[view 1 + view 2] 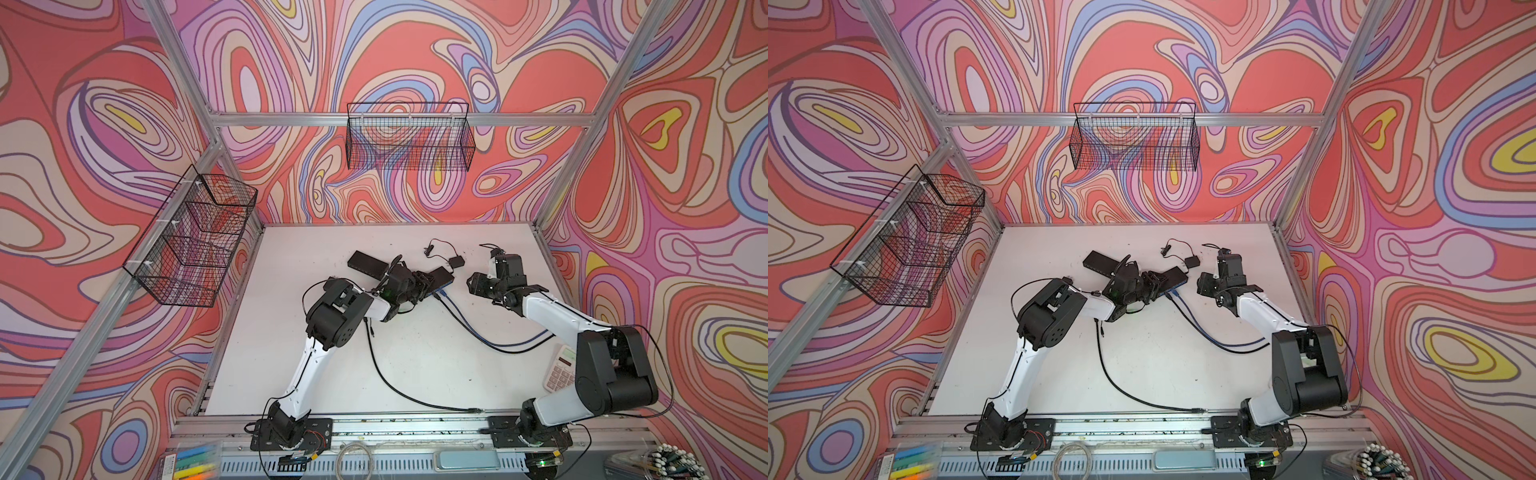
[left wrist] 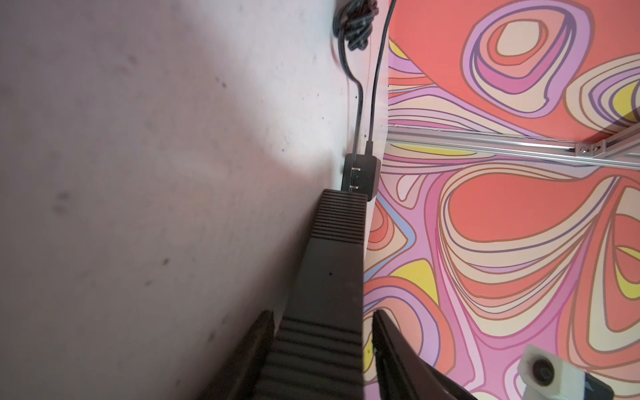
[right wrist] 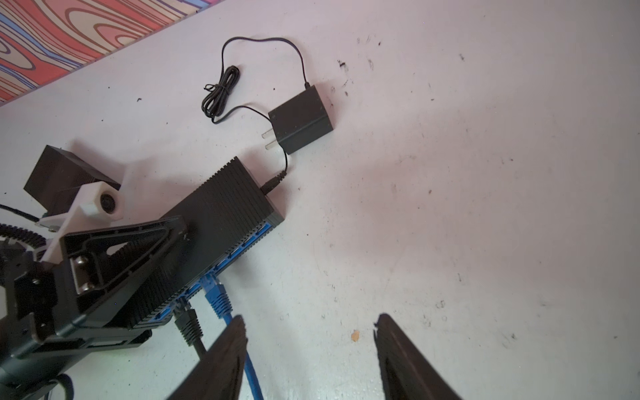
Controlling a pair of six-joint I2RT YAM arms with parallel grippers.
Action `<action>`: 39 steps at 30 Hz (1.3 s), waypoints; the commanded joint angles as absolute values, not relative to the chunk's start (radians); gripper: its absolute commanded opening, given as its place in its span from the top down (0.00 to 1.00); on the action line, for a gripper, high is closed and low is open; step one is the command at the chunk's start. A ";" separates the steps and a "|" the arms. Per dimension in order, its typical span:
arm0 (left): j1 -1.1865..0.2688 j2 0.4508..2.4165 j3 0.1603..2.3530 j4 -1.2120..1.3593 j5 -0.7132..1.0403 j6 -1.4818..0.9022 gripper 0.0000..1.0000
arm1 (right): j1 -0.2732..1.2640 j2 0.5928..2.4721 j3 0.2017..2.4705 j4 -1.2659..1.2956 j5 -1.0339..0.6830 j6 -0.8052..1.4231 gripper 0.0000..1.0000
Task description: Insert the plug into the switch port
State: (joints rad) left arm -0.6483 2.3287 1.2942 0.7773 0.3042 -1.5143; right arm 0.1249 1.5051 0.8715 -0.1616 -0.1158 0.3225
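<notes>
Straddling the ribbed black switch with the left hand: parted, not clamped, with a gap beside one finger. Hovering close by with the right hand, spread wide, gripping nothing, above the bare white table. Spotting the blue plug seated in a port on the switch's blue front, near a black plug likewise pushed in. Just beyond, a black power adapter, prongs out. Cannot read any lettering on switch or adapter; same for the calculator, too small.
</notes>
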 commanded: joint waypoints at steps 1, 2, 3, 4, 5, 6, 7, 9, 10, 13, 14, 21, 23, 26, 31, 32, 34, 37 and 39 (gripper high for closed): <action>-0.650 2.319 1.275 0.556 0.252 -1.477 0.31 | 0.114 1.500 0.859 -0.146 -0.153 0.305 0.38; -0.650 2.311 1.278 0.524 0.248 -1.463 0.29 | 0.114 1.503 0.859 -0.146 -0.163 0.302 0.38; -0.649 2.304 1.281 0.498 0.244 -1.451 0.28 | 0.114 1.505 0.859 -0.147 -0.169 0.299 0.38; -0.650 2.297 1.282 0.484 0.244 -1.438 0.27 | 0.114 1.509 0.860 -0.147 -0.181 0.298 0.38; -0.650 2.290 1.284 0.464 0.243 -1.428 0.26 | 0.114 1.511 0.860 -0.147 -0.197 0.293 0.37; -0.650 2.284 1.285 0.444 0.238 -1.421 0.25 | 0.115 1.511 0.861 -0.147 -0.209 0.291 0.37; -0.648 2.276 1.286 0.416 0.231 -1.412 0.25 | 0.115 1.512 0.862 -0.147 -0.216 0.291 0.35; -0.647 2.263 1.279 0.385 0.216 -1.403 0.24 | 0.114 1.512 0.866 -0.153 -0.221 0.291 0.33; -0.645 2.257 1.275 0.374 0.215 -1.398 0.23 | 0.114 1.510 0.867 -0.157 -0.221 0.291 0.33; -0.634 2.239 1.260 0.342 0.204 -1.386 0.00 | 0.114 1.510 0.871 -0.162 -0.221 0.290 0.32; -0.630 2.234 1.258 0.331 0.205 -1.379 0.00 | 0.115 1.513 0.873 -0.166 -0.223 0.290 0.32; -0.617 2.182 1.259 0.197 0.169 -1.315 0.00 | 0.114 1.519 0.877 -0.173 -0.233 0.297 0.26; -0.612 2.161 1.261 0.148 0.152 -1.295 0.00 | 0.114 1.517 0.879 -0.176 -0.234 0.298 0.22; -0.603 2.131 1.252 0.103 0.133 -1.264 0.00 | 0.114 1.514 0.880 -0.180 -0.235 0.300 0.20; -0.592 2.071 1.262 -0.008 0.098 -1.202 0.00 | 0.114 1.509 0.881 -0.196 -0.231 0.301 0.18; -0.590 2.057 1.266 -0.030 0.091 -1.182 0.00 | 0.114 1.508 0.881 -0.199 -0.230 0.302 0.17; -0.590 2.029 1.274 -0.079 0.077 -1.152 0.00 | 0.115 1.508 0.883 -0.208 -0.229 0.302 0.02; -0.588 1.977 1.282 -0.152 0.040 -1.111 0.00 | 0.115 1.508 0.891 -0.228 -0.229 0.297 0.02; -0.584 1.936 1.279 -0.180 0.021 -1.084 0.00 | 0.114 1.506 0.898 -0.241 -0.231 0.294 0.02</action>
State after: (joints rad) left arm -0.5934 2.0052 1.2903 -0.0338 0.0853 -1.1538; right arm 0.1188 1.5078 0.8703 -0.2104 -0.2298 0.3004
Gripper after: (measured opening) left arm 0.998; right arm 0.983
